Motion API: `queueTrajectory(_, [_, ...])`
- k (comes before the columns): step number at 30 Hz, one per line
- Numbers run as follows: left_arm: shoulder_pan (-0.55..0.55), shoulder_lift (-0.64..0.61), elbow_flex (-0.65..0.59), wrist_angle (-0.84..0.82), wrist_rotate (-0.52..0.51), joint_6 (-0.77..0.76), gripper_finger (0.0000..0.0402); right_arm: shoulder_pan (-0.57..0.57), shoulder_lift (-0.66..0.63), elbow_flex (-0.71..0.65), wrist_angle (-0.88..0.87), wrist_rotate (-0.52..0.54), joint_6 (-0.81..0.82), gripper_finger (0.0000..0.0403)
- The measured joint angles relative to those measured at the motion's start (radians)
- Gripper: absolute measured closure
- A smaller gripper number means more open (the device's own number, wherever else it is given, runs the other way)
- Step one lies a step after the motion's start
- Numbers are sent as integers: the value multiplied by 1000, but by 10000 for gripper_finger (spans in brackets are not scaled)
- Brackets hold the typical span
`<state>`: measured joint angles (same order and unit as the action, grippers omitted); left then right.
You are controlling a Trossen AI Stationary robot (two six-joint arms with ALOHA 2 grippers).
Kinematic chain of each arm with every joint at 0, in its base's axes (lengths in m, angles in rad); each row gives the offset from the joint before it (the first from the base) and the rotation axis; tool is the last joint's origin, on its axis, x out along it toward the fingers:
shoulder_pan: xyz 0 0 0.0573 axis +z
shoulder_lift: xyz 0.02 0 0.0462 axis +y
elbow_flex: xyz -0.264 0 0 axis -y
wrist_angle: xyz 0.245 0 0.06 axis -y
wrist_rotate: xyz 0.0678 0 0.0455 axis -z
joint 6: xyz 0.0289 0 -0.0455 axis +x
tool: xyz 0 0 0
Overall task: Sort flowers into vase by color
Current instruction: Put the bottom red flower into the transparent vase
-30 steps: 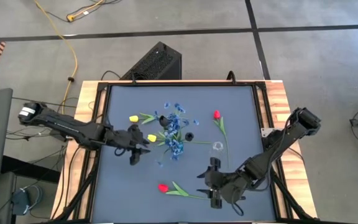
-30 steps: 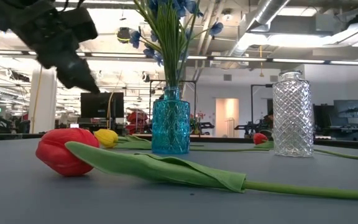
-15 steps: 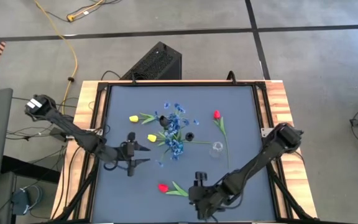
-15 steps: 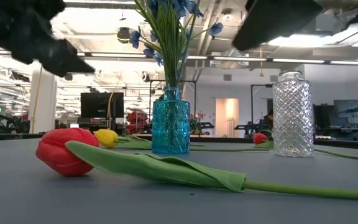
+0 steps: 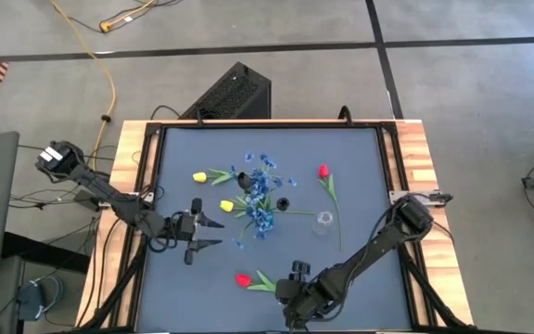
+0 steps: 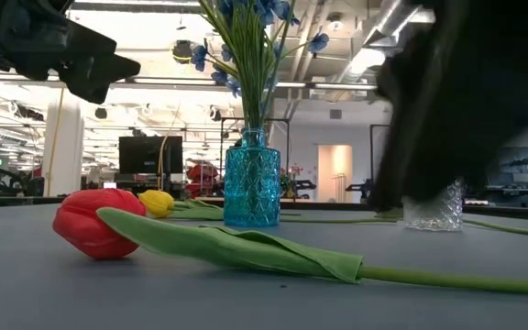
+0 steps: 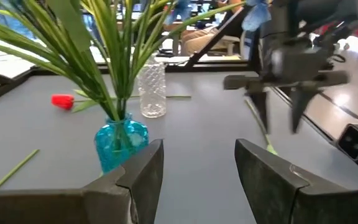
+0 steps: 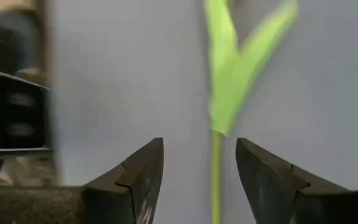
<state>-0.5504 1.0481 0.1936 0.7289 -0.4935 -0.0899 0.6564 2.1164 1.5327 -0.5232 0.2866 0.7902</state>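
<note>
The bench [image 5: 360,148] carries a blue vase [image 6: 251,188] of blue sprays [image 5: 260,190] mid-mat, with a clear vase [image 5: 324,221] near it. One red tulip [image 5: 243,279] lies near the front edge. The right gripper [image 5: 297,289] hovers over its stem [image 8: 216,171], fingers apart and empty. The left gripper [image 5: 202,230], also open and empty, hangs near a yellow tulip [image 5: 227,206].

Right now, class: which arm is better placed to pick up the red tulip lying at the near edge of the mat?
The right. Its gripper hangs open by that red tulip, stem between its fingers in the wrist view. The left gripper waits near the blue vase, farther off.
</note>
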Motion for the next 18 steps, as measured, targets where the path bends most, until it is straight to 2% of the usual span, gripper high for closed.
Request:
queueTrajectory(8, [0,0,0,1,19,3,214,-3,51,0,-14,31,98,190])
queueTrajectory(11, [0,0,0,4,19,2,214,4,64,3,-15,-2,91,202])
queueTrajectory(15, [0,0,1,3,18,2,214,14,80,5,-35,20,101,243])
queueTrajectory(18, [0,0,1,-5,24,-1,214,17,90,5,-42,34,122,300])
